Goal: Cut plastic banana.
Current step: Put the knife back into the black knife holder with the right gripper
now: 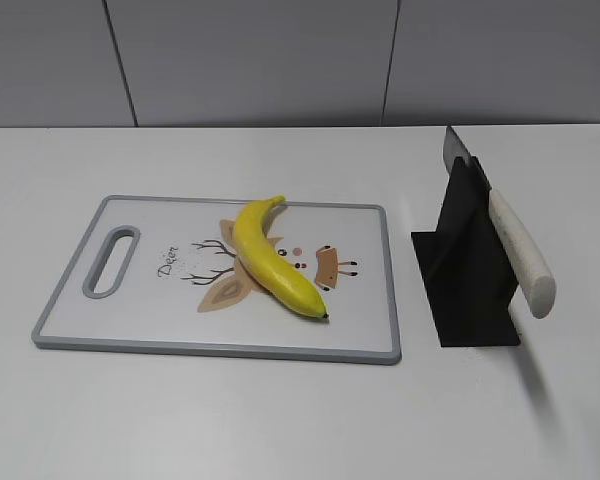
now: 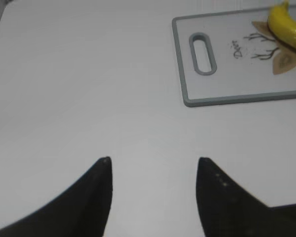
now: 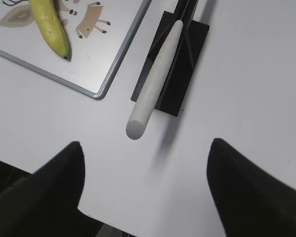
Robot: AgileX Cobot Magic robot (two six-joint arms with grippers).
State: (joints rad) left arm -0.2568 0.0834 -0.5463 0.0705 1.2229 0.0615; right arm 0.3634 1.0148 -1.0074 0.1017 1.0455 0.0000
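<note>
The plastic banana (image 1: 273, 261) lies whole on the white cutting board (image 1: 130, 320), stem to the back, dark tip to the front right. It also shows in the left wrist view (image 2: 288, 30) and the right wrist view (image 3: 50, 25). A knife with a white handle (image 1: 521, 252) rests blade-down in a black stand (image 1: 467, 290); the handle (image 3: 153, 85) points toward my right gripper. My left gripper (image 2: 154, 160) is open and empty over bare table, left of the board (image 2: 227, 86). My right gripper (image 3: 145, 148) is open and empty, just short of the handle's end. Only a dark tip of my right gripper shows in the exterior view, at its right edge.
The board has a grey rim, a handle slot (image 1: 111, 261) at its left end and a deer drawing under the banana. The knife stand (image 3: 175, 74) sits just right of the board (image 3: 116, 61). The table's front edge runs under my right gripper.
</note>
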